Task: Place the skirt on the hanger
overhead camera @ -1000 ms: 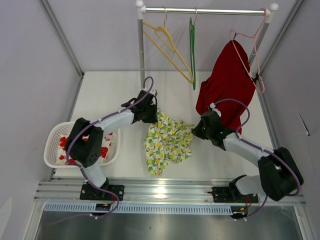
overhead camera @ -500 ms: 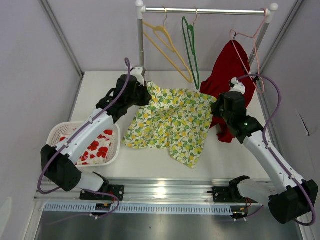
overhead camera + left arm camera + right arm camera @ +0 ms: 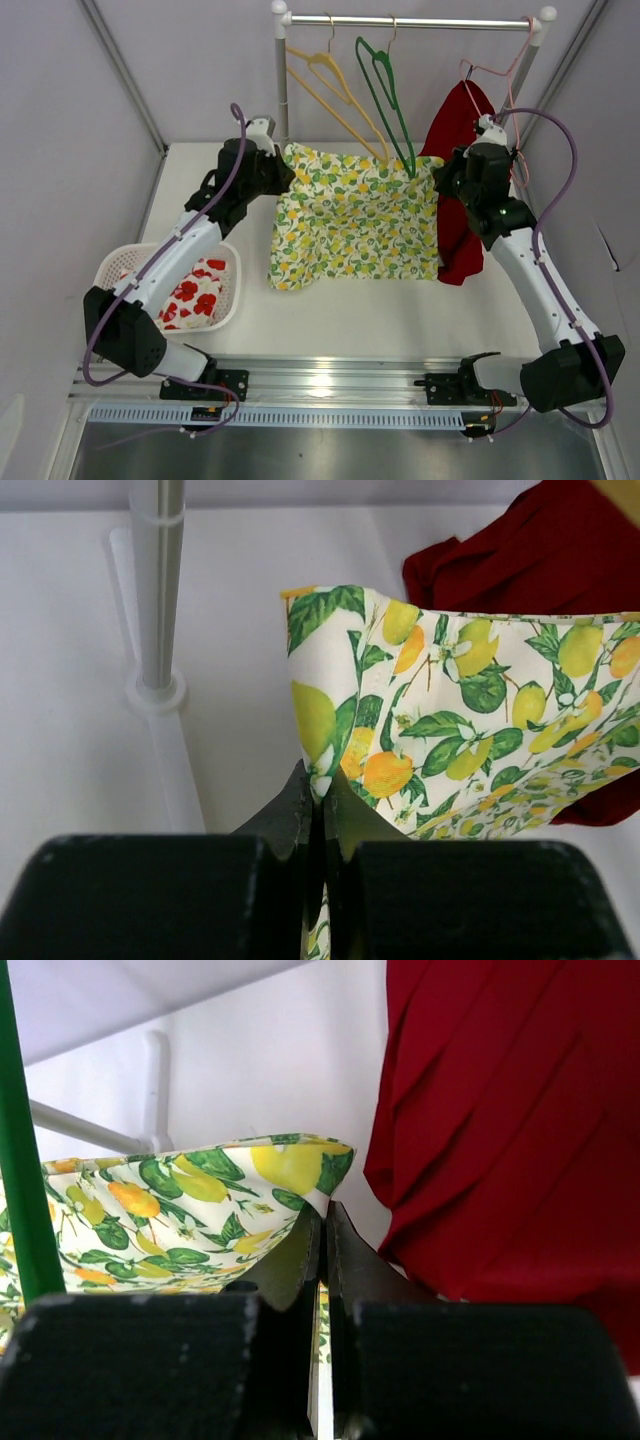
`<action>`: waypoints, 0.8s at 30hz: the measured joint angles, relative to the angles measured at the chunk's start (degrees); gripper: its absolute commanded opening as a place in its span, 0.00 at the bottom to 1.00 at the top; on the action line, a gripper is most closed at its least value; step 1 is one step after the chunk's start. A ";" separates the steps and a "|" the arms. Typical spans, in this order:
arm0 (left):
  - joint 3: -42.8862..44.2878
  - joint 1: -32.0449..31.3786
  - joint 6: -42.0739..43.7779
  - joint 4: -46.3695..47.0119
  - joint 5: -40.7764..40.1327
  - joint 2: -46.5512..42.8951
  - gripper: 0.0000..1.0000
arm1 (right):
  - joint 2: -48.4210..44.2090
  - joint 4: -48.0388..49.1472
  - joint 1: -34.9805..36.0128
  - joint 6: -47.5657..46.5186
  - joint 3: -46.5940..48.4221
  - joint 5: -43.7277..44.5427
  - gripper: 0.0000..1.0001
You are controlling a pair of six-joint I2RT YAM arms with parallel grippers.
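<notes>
Pinched together, the fingers of my left gripper are clamped on the left top corner of the skirt, with only a small fold of lemon-print cloth caught between the tips. From there the skirt hangs spread out flat above the table, below the rail, its top edge running nearly level across to my other arm. I judge it light, thin and quite limp: it would sag wherever I let go, so the top corners look like the right places to hold. The green hanger dangles from the rail, its lower end just at the skirt's top edge near the right side; whether they touch I cannot tell. My right gripper is likewise closed on the right top corner, just beside the red garment. With such shallow pinches, I think the cloth could slip if pulled too taut.
</notes>
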 measured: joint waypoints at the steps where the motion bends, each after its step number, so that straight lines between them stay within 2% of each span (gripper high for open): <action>1: 0.00 1.09 -0.37 1.95 1.51 0.68 0.04 | 0.83 0.44 -0.55 0.00 0.63 -0.94 0.00; 5: 0.02 3.78 -1.01 9.35 6.27 2.75 0.13 | 3.06 3.54 -2.23 0.02 2.38 -4.00 0.00; 10: 0.09 4.70 -1.03 14.73 10.78 3.89 0.17 | 3.28 6.88 -3.04 0.02 2.62 -6.05 0.00; 14: -2.12 4.72 -1.73 17.81 13.53 3.41 0.23 | 0.39 9.79 -3.15 0.28 -1.75 -7.93 0.00; 16: -6.47 4.72 -2.62 20.00 14.40 2.14 0.24 | -3.19 10.21 -3.15 0.76 -6.86 -8.96 0.00; 24: -33.48 3.93 -9.90 22.40 14.25 -6.27 0.19 | -25.49 8.70 -0.26 6.49 -33.09 -10.49 0.00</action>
